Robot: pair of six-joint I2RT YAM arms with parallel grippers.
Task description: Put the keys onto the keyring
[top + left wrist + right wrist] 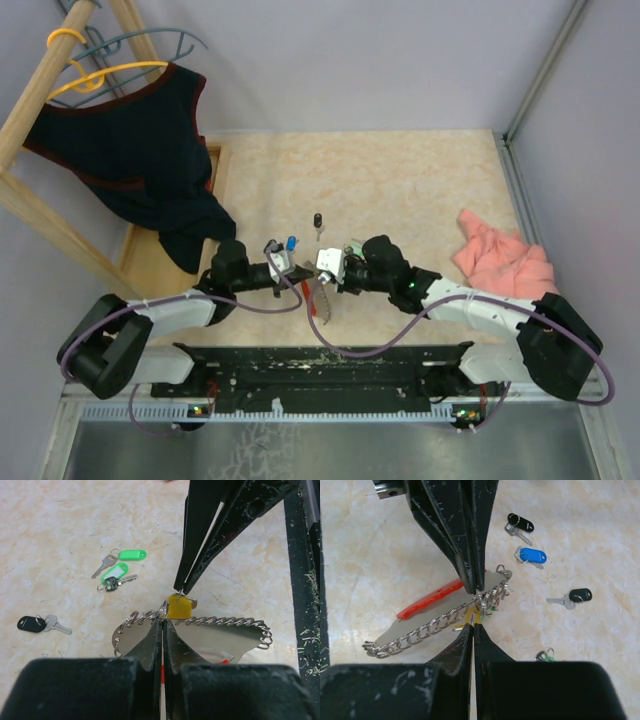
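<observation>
The keyring (210,640), a grey metal plate edged with a row of small rings and backed by a red band (430,599), hangs between both arms above the table. My left gripper (162,622) is shut on its ringed edge. My right gripper (473,626) is shut on the small ring of a yellow-headed key (179,608), held right against the keyring's rings. In the top view the two grippers meet tip to tip, left (298,272) and right (318,268). Loose keys lie on the table: two green (131,555), a blue one (534,556), black ones (580,595).
A pink cloth (500,262) lies bunched at the right. A dark garment (140,150) hangs on a wooden rack (40,215) at the left. Another black key (31,624) lies on the table. Walls close the table's far and right sides.
</observation>
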